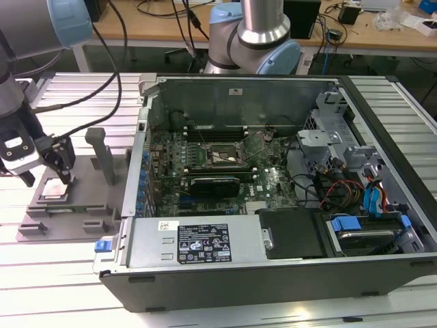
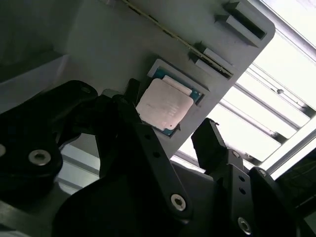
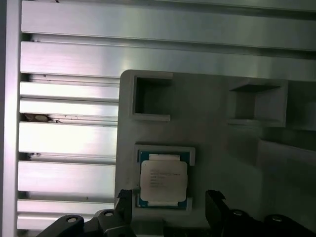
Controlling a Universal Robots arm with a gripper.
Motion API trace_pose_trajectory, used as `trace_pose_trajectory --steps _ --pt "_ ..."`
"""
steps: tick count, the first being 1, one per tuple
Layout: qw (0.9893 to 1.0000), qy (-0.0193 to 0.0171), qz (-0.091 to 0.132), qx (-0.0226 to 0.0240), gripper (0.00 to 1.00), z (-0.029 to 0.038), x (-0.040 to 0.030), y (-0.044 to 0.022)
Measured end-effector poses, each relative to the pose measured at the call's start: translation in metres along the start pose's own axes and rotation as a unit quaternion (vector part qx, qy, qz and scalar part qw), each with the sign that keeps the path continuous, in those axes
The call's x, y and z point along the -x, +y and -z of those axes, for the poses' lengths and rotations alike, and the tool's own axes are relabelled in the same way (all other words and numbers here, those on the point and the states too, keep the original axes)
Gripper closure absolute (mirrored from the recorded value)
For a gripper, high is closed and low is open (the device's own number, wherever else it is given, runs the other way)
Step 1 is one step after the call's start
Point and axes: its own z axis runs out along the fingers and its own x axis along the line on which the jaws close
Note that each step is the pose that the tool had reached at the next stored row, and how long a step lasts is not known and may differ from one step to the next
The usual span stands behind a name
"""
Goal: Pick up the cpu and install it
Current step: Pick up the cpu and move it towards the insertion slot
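Black claw (image 3: 168,197): released and holding nothing, its fingers (image 3: 126,205) spread apart, one on either side of the cpu in both wrist views. Whether the tips touch the chip's edges cannot be told.

Cpu (image 3: 163,178): flat square chip with a silvery-grey top over a blue-green rim. It lies flat in a shallow square recess directly beneath the claw, between its fingers.

Grey plastic tray (image 3: 212,133): carries the cpu's recess. Two open-sided pockets sit beyond the claw, and an upright block (image 1: 102,154) stands just beside it.

Surface (image 3: 69,138): ribbed aluminium slats under the tray, running out past the claw.

Computer case (image 1: 273,273): side panel off, lying on the surface well apart from the claw, toward the exterior view's right. The motherboard inside has a black-framed socket (image 1: 220,156) near its middle.
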Motion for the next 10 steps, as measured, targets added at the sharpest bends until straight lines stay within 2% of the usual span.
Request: trace_pose_trajectory --steps 4,5,10 --pt "1.0 0.0001 0.0 0.0 0.3 -0.0078 0.0007 0.0018" --pt "1.0 0.0003 0.0 0.0 0.3 -0.0115 0.001 0.0033" --pt "1.0 0.0005 0.0 0.0 0.3 -0.0213 0.001 0.0085"
